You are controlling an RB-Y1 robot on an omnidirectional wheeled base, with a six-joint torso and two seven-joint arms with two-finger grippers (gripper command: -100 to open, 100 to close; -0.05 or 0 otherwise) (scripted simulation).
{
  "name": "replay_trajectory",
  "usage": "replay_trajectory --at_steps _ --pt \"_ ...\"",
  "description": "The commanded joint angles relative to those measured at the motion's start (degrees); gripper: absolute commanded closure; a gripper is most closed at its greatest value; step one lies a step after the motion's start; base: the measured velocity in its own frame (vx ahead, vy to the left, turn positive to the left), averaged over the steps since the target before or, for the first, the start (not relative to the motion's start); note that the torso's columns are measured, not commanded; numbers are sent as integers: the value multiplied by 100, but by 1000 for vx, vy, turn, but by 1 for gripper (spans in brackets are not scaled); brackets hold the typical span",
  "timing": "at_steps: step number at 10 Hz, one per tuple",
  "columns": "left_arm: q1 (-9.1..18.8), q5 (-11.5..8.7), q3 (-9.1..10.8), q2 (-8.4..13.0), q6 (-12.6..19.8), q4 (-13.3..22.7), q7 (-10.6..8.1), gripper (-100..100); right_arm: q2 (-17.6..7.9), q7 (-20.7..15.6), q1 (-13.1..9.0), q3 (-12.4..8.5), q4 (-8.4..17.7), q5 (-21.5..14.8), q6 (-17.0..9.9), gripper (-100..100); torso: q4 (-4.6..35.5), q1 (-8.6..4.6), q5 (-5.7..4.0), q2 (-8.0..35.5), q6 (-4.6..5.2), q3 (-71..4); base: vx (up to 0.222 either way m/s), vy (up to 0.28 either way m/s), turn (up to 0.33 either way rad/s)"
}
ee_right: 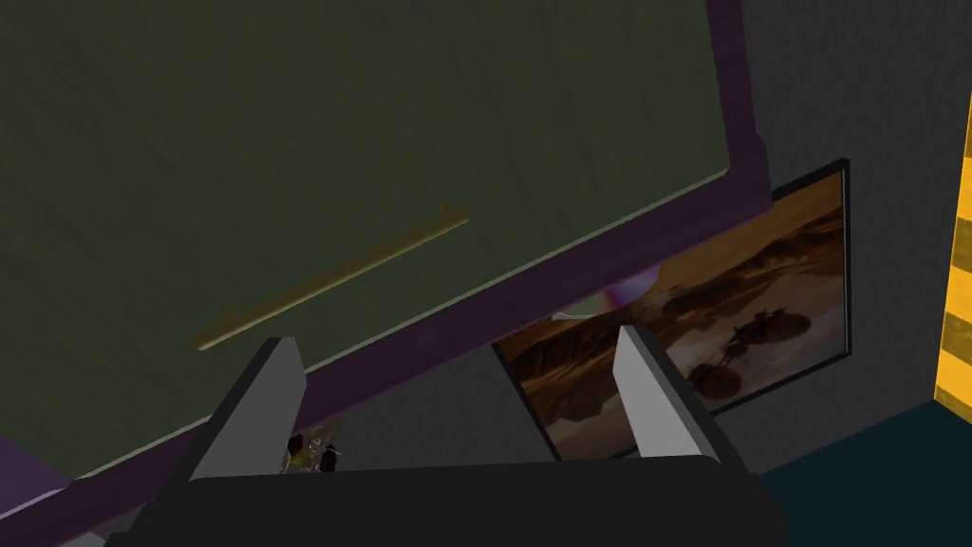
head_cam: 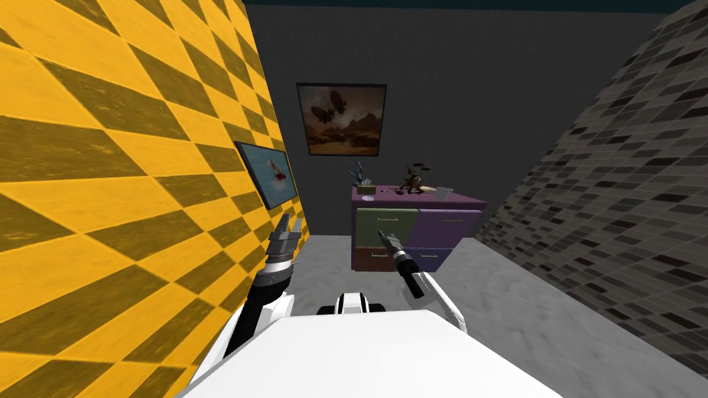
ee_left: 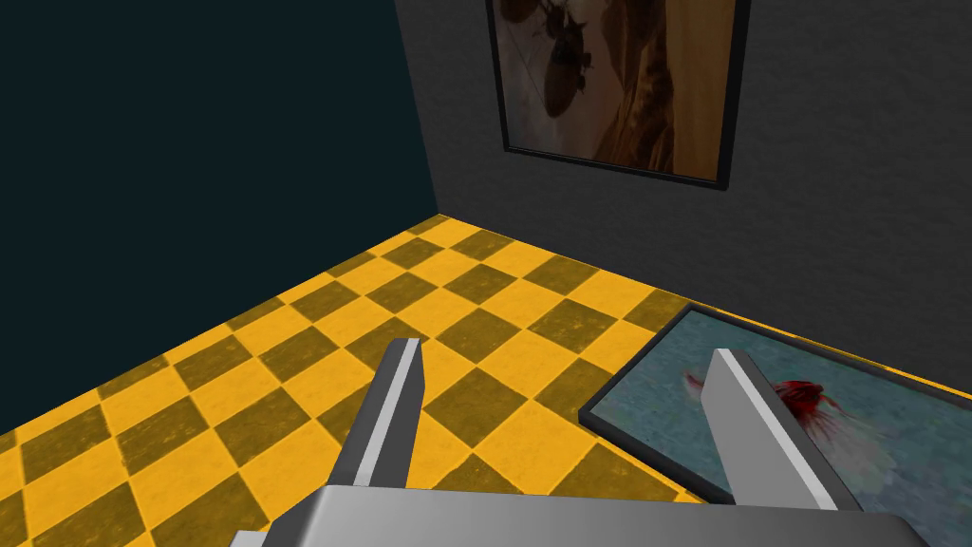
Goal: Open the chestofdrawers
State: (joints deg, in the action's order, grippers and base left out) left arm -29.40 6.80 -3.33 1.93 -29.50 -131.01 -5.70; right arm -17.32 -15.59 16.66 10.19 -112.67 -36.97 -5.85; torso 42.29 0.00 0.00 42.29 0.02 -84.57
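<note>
Right wrist view puts our released right pincer (ee_right: 454, 337) just short of the chest of drawers (head_cam: 449, 221); its green drawer's (ee_right: 380, 142) handle (ee_right: 332, 280) runs slantwise beyond our left-hand fingertip. Left pincer (head_cam: 289, 222), released, sits farther.

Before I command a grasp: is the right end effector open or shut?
Open: the right end effector has fingers wide apart, clear of the drawer handle.

Our left gripper (head_cam: 288, 226): grey ribbed body, black forearm.
Our right gripper (head_cam: 382, 236): dark body, white arm.
Our fingers (ee_left: 391, 418): thin light grey blades.
</note>
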Motion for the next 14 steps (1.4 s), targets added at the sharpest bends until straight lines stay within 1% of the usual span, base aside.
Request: replay_trajectory --at_steps 1,2,3,4,5,6,7,8,9,10,11,12,13,14 --pt "0 0 0 0 0 0 0 0 -76 -125 -129 77 229 -369 -230 -100 0 1 0 0 -3 0 -19 7 70" --pt "0 0 0 0 0 0 0 0 -157 -231 -246 154 419 -594 -455 -100 0 -1 0 0 0 0 -22 9 126" --pt "0 0 0 0 0 0 0 0 -157 -231 -246 154 419 -668 -455 -100 0 0 0 0 -3 0 -18 10 83" --pt "0 0 0 0 0 0 0 0 -240 -337 -365 230 619 -876 -682 -100 0 0 0 -1 0 -1 -19 13 130" --pt "0 0 0 0 0 0 0 0 -240 -337 -365 230 619 -967 -682 -100 -1 2 0 -1 -3 0 -17 8 64" --pt "0 0 0 0 0 0 0 0 -327 -443 -485 307 826 -1182 -911 -100 0 -1 0 0 0 -1 -19 10 149" --pt "0 0 0 0 0 0 0 0 -327 -443 -485 307 826 -1266 -911 -100 0 0 -1 -1 -4 -1 -18 9 65" --pt "0 0 0 0 0 0 0 0 -416 -548 -607 383 1042 -1479 -1139 -100 0 -1 0 0 1 0 -24 15 131" --pt "0 0 0 0 0 0 0 0 -416 -548 -607 383 1042 -1563 -1139 -100 0 2 0 2 -3 1 -17 10 67" --pt "0 0 0 0 0 0 0 0 -507 -652 -731 459 1264 -1773 -1368 -100 0 0 0 0 1 0 -19 12 117" --pt "0 0 0 0 0 0 0 0 -507 -652 -731 459 1264 -1859 -1368 -100 0 0 0 -1 -3 -1 -16 8 73" --pt "0 0 0 0 0 0 0 0 -602 -755 -854 534 1491 -2036 -1595 -100 0 -1 0 -1 0 -1 -20 16 146" --pt "0 0 0 0 0 0 0 0 -602 -755 -854 534 1491 -2152 -1595 -100 0 2 0 -1 -3 0 -17 10 69" --pt "0 0 0 0 0 0 0 0 -700 -857 -978 608 1723 -2356 -1821 -100 0 0 0 1 1 0 -21 10 135"
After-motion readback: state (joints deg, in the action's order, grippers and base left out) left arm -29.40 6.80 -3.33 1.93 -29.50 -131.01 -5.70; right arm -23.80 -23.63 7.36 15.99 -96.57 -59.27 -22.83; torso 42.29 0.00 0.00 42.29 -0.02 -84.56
